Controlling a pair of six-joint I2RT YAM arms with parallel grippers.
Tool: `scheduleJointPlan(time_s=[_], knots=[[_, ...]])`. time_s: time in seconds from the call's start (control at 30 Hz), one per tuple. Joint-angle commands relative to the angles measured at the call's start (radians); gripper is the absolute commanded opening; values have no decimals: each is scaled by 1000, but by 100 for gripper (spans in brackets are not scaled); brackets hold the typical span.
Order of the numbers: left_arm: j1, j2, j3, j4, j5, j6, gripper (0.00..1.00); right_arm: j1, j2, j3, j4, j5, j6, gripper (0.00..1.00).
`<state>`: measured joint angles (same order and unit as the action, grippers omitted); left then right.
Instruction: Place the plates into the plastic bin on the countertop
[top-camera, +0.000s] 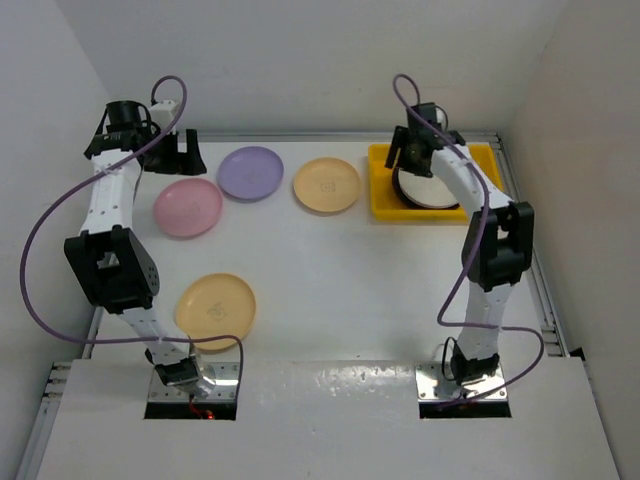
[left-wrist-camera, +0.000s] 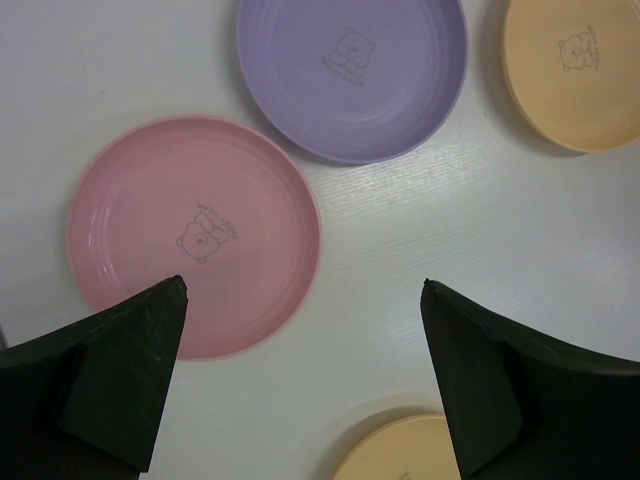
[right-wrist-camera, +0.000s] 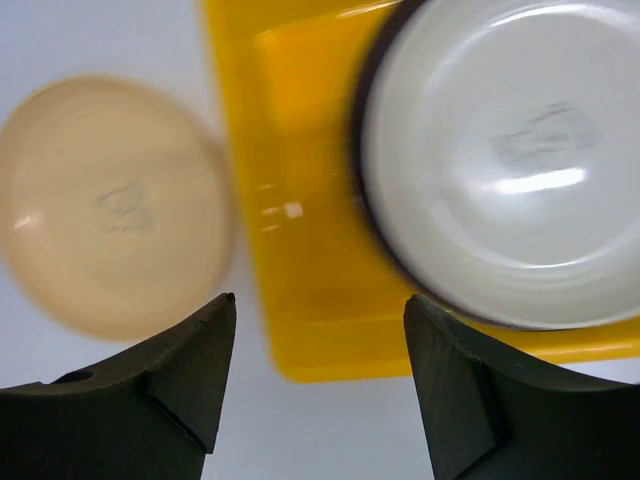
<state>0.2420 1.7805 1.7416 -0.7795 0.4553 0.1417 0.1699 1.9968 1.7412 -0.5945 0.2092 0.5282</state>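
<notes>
The right arm hides part of the white round plate in the bright yellow plastic bin. The right tool hovers above, spread and empty. The left tool is spread too.

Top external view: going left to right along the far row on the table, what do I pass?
pink plate → purple plate → orange-yellow plate → yellow bin, with a white dark-rimmed plate lying inside it.
</notes>
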Motion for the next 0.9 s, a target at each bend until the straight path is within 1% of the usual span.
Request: scheduleJointPlan(time_s=[0.0,0.07,0.13,0.2,0.3,0.33,0.37,0.4,0.43,0.47,0.53,0.57,0.6,0.8,0.87], knots=[[25,-67,-14,-1,17,1,100,132,40,46,32,-122,97,66],[36,-87,-40,-1,28,1,100,195,117,89,15,-67,188,65],[36,-99,-54,-1,40,10,100,236,170,136,16,-21,246,65],[45,-110,-65,-1,40,10,100,282,226,162,10,-10,285,66],[54,-110,-85,-1,63,21,100,305,272,187,-48,13,477,66],[54,-110,-85,-1,63,21,100,309,267,151,-44,74,516,68],[54,-110,-85,-1,80,21,100,319,251,92,-33,99,621,68],[63,-110,-94,-1,98,21,100,333,226,58,20,140,653,68],[63,-110,-94,-1,98,21,100,335,200,-25,33,156,682,68],[63,-110,-94,-1,112,21,100,338,188,-44,39,183,778,68],[63,-110,-85,-1,121,21,100,341,174,-66,53,211,820,68],[63,-110,-85,-1,121,21,100,341,174,-77,55,222,866,68],[63,-110,-85,-1,121,21,100,332,189,-77,79,216,872,68],[72,-92,-85,-1,131,21,100,312,276,7,59,180,917,68],[82,-92,-85,-1,131,21,100,313,296,18,53,154,929,63]])
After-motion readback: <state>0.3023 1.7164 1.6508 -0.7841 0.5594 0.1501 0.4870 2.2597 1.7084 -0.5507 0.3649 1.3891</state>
